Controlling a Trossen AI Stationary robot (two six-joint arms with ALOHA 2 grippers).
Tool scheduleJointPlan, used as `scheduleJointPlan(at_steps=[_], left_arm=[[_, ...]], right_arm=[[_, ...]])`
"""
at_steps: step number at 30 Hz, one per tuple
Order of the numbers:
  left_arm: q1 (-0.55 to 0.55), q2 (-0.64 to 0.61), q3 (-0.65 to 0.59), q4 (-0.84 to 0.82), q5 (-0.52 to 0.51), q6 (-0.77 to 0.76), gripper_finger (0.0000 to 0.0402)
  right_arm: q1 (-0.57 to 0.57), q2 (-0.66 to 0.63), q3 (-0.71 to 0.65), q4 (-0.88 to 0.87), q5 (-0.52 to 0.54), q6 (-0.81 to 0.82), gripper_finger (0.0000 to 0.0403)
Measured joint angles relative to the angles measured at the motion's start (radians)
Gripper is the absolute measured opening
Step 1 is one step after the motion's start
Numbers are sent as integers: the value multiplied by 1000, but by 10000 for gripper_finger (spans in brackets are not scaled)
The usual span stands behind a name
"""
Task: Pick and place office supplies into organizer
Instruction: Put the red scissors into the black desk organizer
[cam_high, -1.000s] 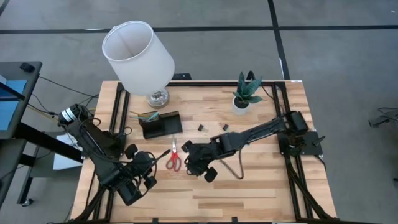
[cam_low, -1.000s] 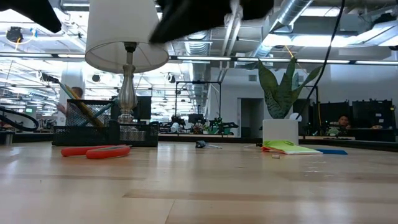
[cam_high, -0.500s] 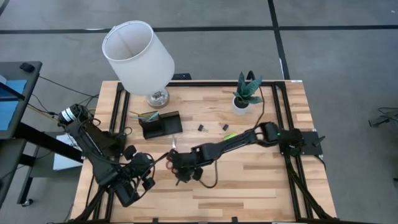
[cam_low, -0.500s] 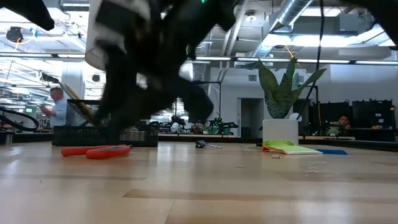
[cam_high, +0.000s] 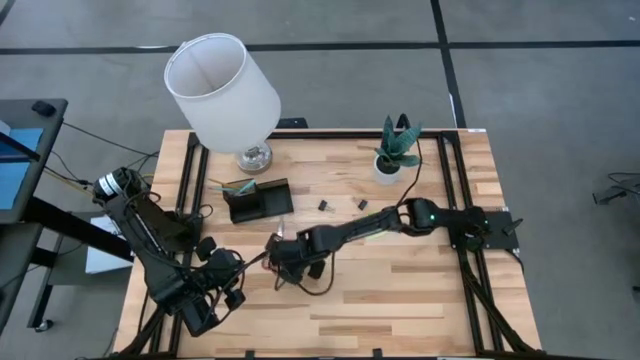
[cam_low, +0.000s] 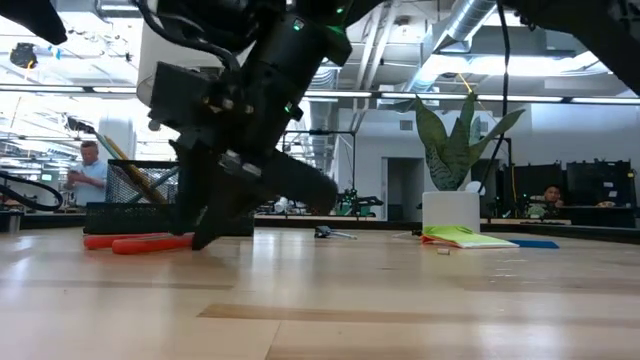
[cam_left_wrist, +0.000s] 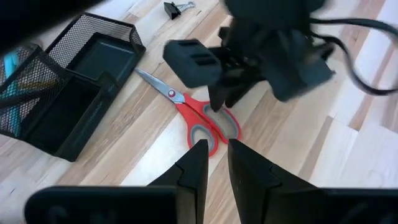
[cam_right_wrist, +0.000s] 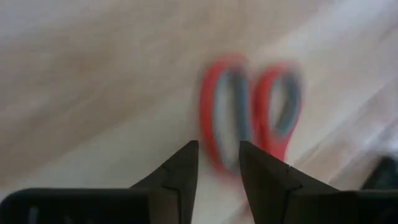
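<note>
Right gripper (cam_right_wrist: 217, 163) hangs low over the red-handled scissors (cam_left_wrist: 198, 117), with its two fingers a little apart and nothing between them. The handle loops lie just beyond the fingertips in the right wrist view, so the step in hand appears to be the pick of the scissors, not yet done. The scissors lie flat on the table (cam_high: 420, 290), blades pointing toward the organizer (cam_high: 258, 201), which stands near them beside the base of the lamp (cam_high: 222, 88).

For the next move, the gripper probably must go down and close on a loop or on the narrow part near the pivot; a flat thing on wood is hard to get under.

The left gripper (cam_left_wrist: 212, 163) waits at the near left corner of the table, fingers with a narrow gap, empty, looking at the same scissors. Two binder clips (cam_high: 341, 205) and a green pad lie farther toward the potted plant (cam_high: 395, 148). The lamp shade overhangs the area near the organizer, and this may limit a high approach to it.
</note>
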Motion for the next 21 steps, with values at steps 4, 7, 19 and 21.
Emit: scheduleJointPlan(at_steps=[4,7,19,21], left_arm=[[-3,0,0,0,1,-1,54],[-3,0,0,0,1,-1,54],[-3,0,0,0,1,-17,54],[-3,0,0,0,1,-17,54]], right_arm=[[-41,0,18,-72,-94,0,111],[-58,0,18,-62,-149,-3,111],[-20,2,16,2,-161,-129,111],[-13,2,16,33,-161,-131,111]])
